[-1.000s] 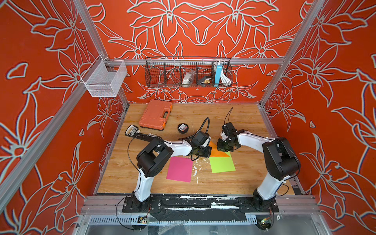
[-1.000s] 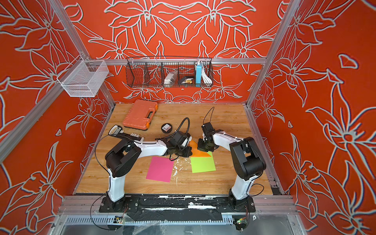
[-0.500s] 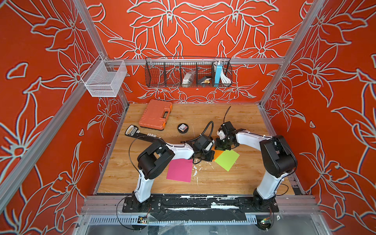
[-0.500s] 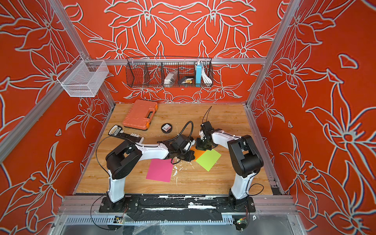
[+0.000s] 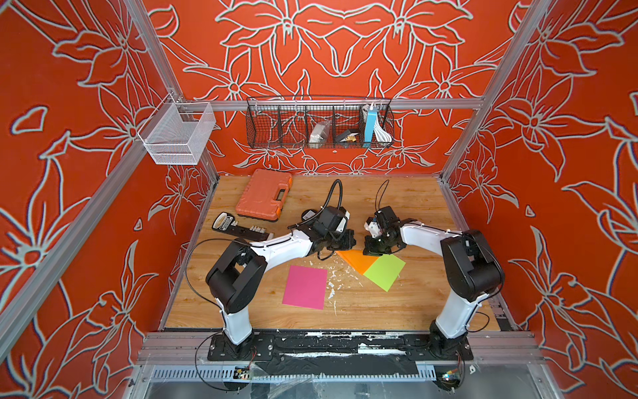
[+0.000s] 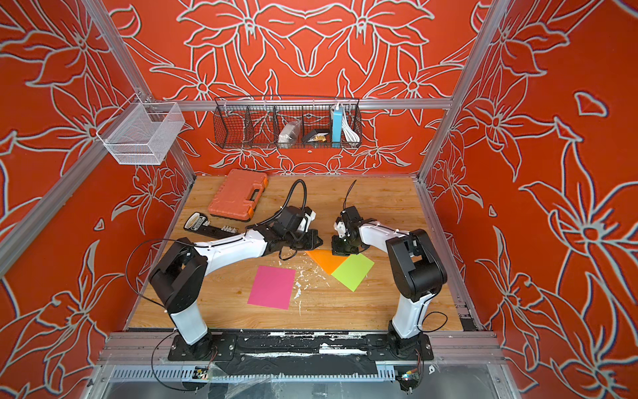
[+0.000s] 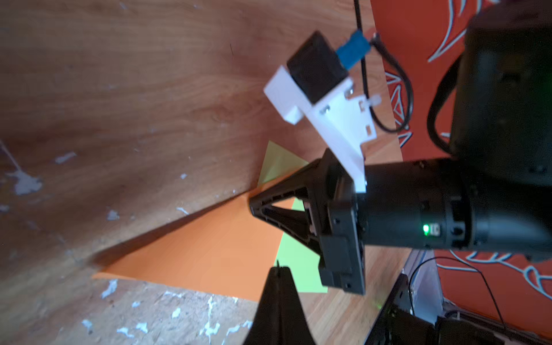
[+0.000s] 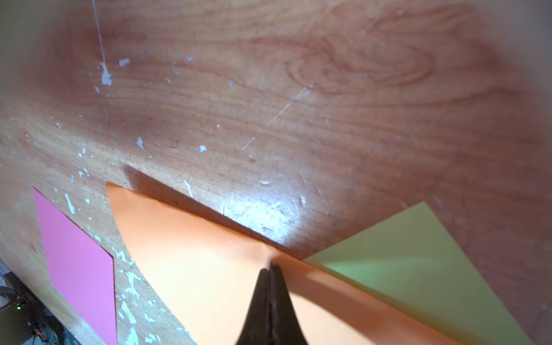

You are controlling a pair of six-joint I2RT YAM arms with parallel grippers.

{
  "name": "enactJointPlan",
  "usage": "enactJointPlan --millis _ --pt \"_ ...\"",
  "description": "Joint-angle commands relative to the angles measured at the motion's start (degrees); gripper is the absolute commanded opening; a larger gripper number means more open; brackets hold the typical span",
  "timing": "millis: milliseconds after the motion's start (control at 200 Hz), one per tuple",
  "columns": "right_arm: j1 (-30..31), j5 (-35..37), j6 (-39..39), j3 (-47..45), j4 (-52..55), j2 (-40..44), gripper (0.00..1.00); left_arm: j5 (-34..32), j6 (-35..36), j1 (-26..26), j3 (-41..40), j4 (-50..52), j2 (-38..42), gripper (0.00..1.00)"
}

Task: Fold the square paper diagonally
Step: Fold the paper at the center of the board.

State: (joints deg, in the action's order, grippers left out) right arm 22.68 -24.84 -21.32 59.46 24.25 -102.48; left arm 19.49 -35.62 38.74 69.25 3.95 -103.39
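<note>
Plainly, the right gripper (image 8: pixel 270 268) is pinched fully shut with nothing seen between its jaws. Its tip rests on the orange paper (image 8: pixel 209 268), right at that sheet's raised long edge. The edge runs away from the tip towards the left gripper (image 7: pixel 279 270), which is likewise closed and empty. It is poised over the sheet's opposite border, and it does not touch.

The sheet shows as a triangle, so I judge the diagonal fold made but the crease not yet pressed flat. The coming stroke would follow that long edge, and the right arm is the one on it.

On the right gripper's near side, a green paper (image 5: pixel 385 273) overlaps or touches the orange one. A pink paper (image 5: pixel 305 286) lies apart, out past the left gripper.

Well beyond both grippers, the black wire basket (image 5: pixel 276 126) holds a silvery pouch (image 5: pixel 319 133), a blue box (image 5: pixel 370 124) and a white cable (image 5: pixel 381 133). The white mesh basket (image 5: pixel 176 133) shows nothing inside, and the orange case (image 5: pixel 264 195) is closed.
</note>
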Motion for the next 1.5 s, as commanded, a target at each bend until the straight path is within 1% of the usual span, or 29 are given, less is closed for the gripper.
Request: enactJointPlan --millis 0,190,465,666,861,961,1091,1221,1361,1491 --pt "0.2 -0.7 2.1 1.4 1.4 0.3 0.00 1.5 0.0 -0.1 2.7 4.6 -3.5 0.00" --pt "0.2 -1.2 1.9 1.5 1.2 0.4 0.00 2.5 0.6 -0.1 8.0 9.0 -8.3 0.00" --pt "0.1 -1.6 2.6 1.2 0.8 0.5 0.00 4.7 1.9 -0.1 11.5 9.8 -14.0 0.00" --pt "0.0 -3.4 3.9 0.9 0.1 0.4 0.00 5.8 2.4 0.0 11.8 9.0 -16.3 0.00" --pt "-0.1 -2.9 3.7 0.5 -0.4 1.1 0.00 6.9 3.4 -0.1 11.2 9.0 -16.8 0.00" --pt "-0.1 -3.1 3.8 0.5 -0.4 1.2 0.00 5.3 4.2 0.0 10.2 9.1 -16.3 0.00" --pt "-0.1 -3.6 3.6 0.3 -0.6 2.1 0.00 4.4 5.0 -0.1 10.6 9.9 -18.1 0.00" --pt "-0.1 -4.0 1.9 0.0 -1.0 3.6 0.00 4.6 4.9 -0.1 10.4 9.3 -19.1 0.00" --pt "-0.1 -5.4 -2.2 -0.9 -2.3 4.8 0.00 3.6 4.9 -0.1 9.3 8.4 -19.3 0.00" --pt "0.1 -4.2 -6.0 -1.3 -2.4 4.1 0.00 3.6 4.4 0.0 8.8 7.6 -19.5 0.00"
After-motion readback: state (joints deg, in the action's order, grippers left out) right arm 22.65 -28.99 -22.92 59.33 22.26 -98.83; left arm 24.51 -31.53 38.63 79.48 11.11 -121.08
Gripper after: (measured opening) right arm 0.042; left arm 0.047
